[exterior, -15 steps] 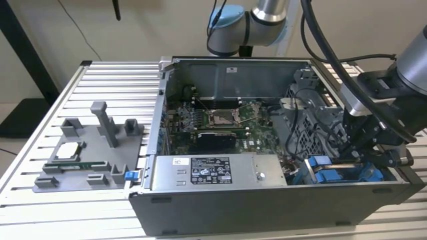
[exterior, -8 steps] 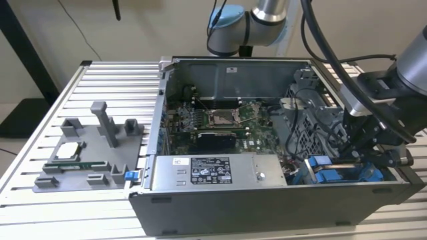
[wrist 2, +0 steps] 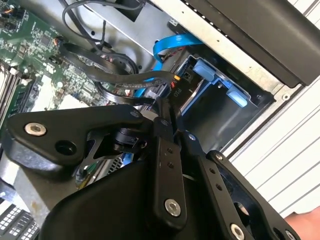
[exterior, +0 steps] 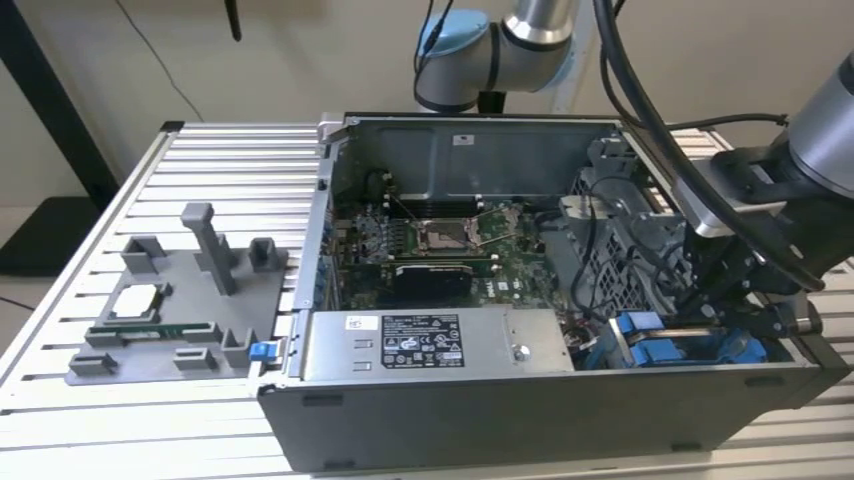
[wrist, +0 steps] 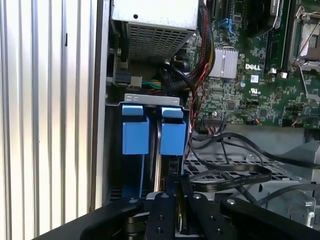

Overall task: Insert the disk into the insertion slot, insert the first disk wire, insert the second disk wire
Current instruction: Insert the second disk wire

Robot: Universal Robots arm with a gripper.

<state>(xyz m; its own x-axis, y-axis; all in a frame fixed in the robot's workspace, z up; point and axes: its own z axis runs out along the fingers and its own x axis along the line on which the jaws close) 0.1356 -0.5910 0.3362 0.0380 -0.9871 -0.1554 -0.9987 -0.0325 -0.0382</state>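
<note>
In the exterior view, the gripper (exterior: 747, 300) hangs low inside the open computer case (exterior: 534, 420), its tips hidden among cables, above the blue-framed disk (exterior: 694, 350) seated in the bay. The case rests on a slatted aluminium table (exterior: 214, 170). In both wrist views, the fingers (wrist 2: 162, 125) pinch a black cable connector (wrist: 172, 172) beside the blue carrier.
</note>
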